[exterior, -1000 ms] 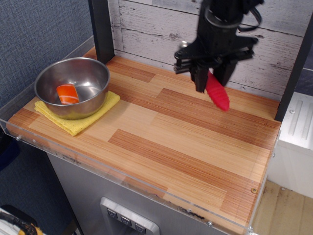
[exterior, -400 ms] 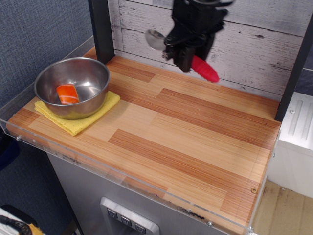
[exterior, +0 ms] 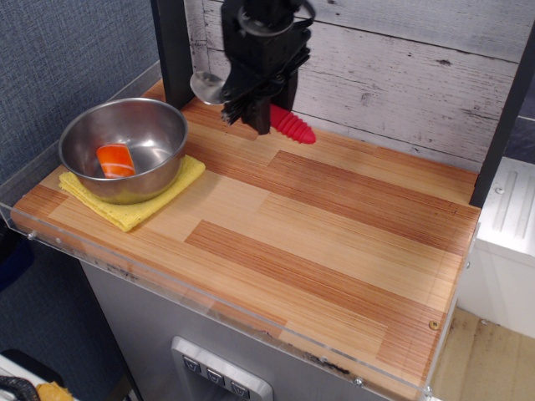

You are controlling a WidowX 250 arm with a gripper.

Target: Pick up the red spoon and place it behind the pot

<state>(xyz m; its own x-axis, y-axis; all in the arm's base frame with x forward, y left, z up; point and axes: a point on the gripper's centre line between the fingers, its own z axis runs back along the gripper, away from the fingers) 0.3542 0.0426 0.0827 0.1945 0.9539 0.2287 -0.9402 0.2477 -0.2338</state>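
The gripper (exterior: 251,115) is shut on the red spoon (exterior: 292,126) and holds it above the back of the table, to the right of and behind the pot (exterior: 124,149). The ribbed red handle sticks out to the gripper's right. The silver bowl of the spoon (exterior: 205,87) sticks out to its left, near the black post. The pot stands on the yellow cloth (exterior: 134,196) at the left and holds a small orange-red block (exterior: 115,160).
A black post (exterior: 174,50) stands at the back left, just behind the pot. A white plank wall (exterior: 401,75) runs along the back. A clear plastic rim (exterior: 209,301) edges the table's front and left side.
The gripper has carried the spoon leftward along the back wall, from the back right to near the black post, and has lowered it a little.
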